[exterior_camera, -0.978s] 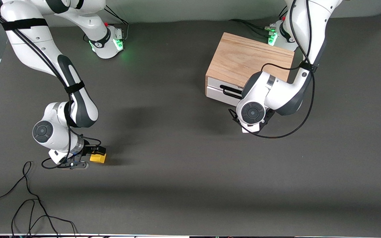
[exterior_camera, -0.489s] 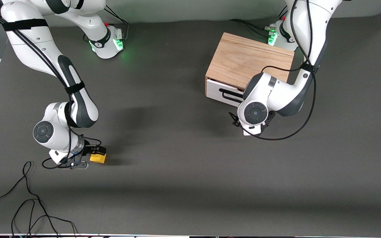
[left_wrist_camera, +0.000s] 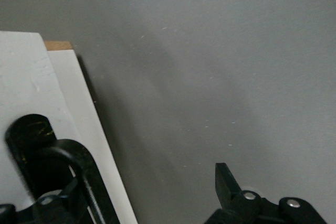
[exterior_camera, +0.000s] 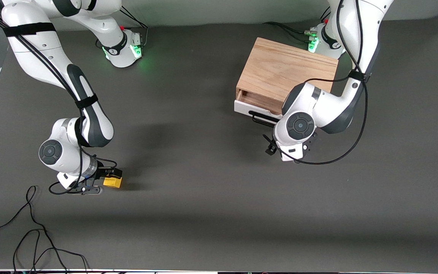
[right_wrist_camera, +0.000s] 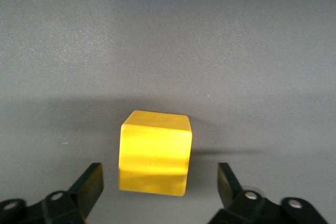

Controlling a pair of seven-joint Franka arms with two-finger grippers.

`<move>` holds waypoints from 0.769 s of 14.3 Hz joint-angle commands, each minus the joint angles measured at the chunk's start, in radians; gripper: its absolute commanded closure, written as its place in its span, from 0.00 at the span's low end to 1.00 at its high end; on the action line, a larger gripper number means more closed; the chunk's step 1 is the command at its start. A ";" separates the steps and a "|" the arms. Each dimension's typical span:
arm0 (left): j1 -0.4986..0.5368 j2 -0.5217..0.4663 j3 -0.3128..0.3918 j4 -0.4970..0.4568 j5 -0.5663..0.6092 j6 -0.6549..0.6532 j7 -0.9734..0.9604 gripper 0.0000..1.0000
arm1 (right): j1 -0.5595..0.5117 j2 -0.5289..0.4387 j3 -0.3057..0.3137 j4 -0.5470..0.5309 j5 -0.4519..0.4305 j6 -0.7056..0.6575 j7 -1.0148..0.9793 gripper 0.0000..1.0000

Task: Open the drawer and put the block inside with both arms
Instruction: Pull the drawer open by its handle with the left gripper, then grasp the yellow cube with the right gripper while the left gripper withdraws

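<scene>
Since the earlier frame we see the drawer point(exterior_camera: 257, 102) pulled partly out of the cabinet point(exterior_camera: 287, 70), left gripper point(exterior_camera: 276, 125) hooked at its handle point(exterior_camera: 262, 118), finger state unclear. Right gripper point(exterior_camera: 103, 182) straddles the block point(exterior_camera: 112, 182) on the table point(exterior_camera: 211, 190), fingers point(right_wrist_camera: 86, 184) apart, not touching.

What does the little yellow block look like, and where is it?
The block is a small yellow-orange cube with smooth, slightly shiny faces and soft edges. It sits flat on the dark grey table, toward the right arm's end and far from the cabinet. The right tool is down around it, one finger on each side with a gap showing between each finger and the block, so it is not gripped yet.
</scene>
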 commanded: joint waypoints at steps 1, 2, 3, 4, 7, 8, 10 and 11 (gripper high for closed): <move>0.002 0.005 0.023 0.041 0.046 0.056 0.007 0.00 | 0.005 -0.003 -0.003 -0.007 0.020 0.020 0.010 0.19; 0.004 0.005 0.023 0.045 0.049 0.062 0.016 0.00 | 0.005 -0.003 -0.003 -0.007 0.020 0.020 0.008 0.29; 0.004 0.005 0.023 0.049 0.063 0.074 0.018 0.00 | 0.005 -0.003 -0.003 -0.007 0.020 0.020 0.008 0.38; 0.004 0.005 0.023 0.049 0.074 0.090 0.018 0.00 | 0.003 -0.003 -0.003 -0.007 0.020 0.020 0.010 0.45; 0.004 0.005 0.023 0.052 0.074 0.119 0.018 0.00 | 0.003 -0.003 -0.003 -0.006 0.020 0.019 0.010 0.51; 0.004 0.006 0.023 0.067 0.075 0.119 0.019 0.00 | 0.003 -0.003 -0.003 -0.004 0.020 0.019 0.011 0.54; 0.007 0.006 0.023 0.117 0.075 0.104 0.024 0.00 | 0.003 -0.003 -0.003 -0.003 0.020 0.017 0.013 0.58; 0.007 0.006 0.023 0.153 0.075 0.096 0.032 0.00 | 0.003 -0.005 -0.003 -0.001 0.020 0.014 0.013 0.63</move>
